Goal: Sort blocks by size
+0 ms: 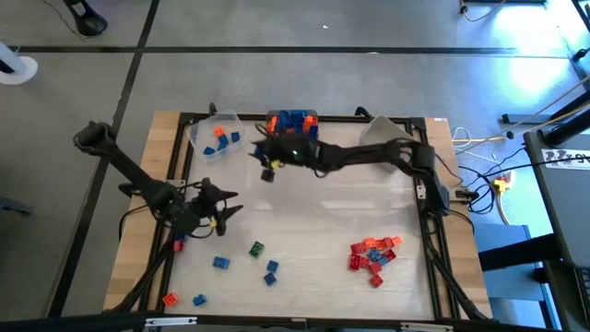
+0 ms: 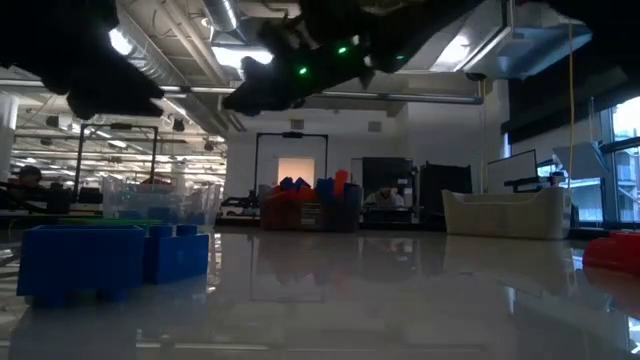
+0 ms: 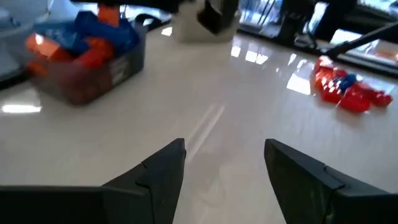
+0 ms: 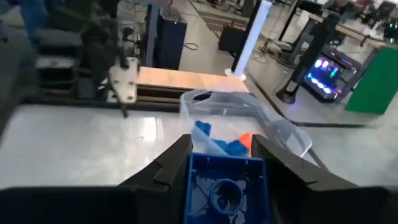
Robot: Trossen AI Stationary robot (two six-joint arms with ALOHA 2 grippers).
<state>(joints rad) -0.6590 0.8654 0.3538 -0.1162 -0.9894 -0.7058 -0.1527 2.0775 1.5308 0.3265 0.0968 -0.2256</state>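
grey concrete floor [image 1: 304, 83] with dark seams around the table; open ceiling with ducts [image 2: 190, 75] — bright strip lights; windows [image 2: 622, 165] at one side.

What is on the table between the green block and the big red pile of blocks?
Nothing. In the high view the table top is bare and shiny all the way from the green block to the red pile.

The blue block [image 4: 225, 186] between the right fingers [image 4: 171, 163] is cut off by the right wrist picture's bottom edge. In the low view a red block [image 2: 615, 252] runs off the edge. The blocks in the grey bin [image 3: 87, 59] blur together.
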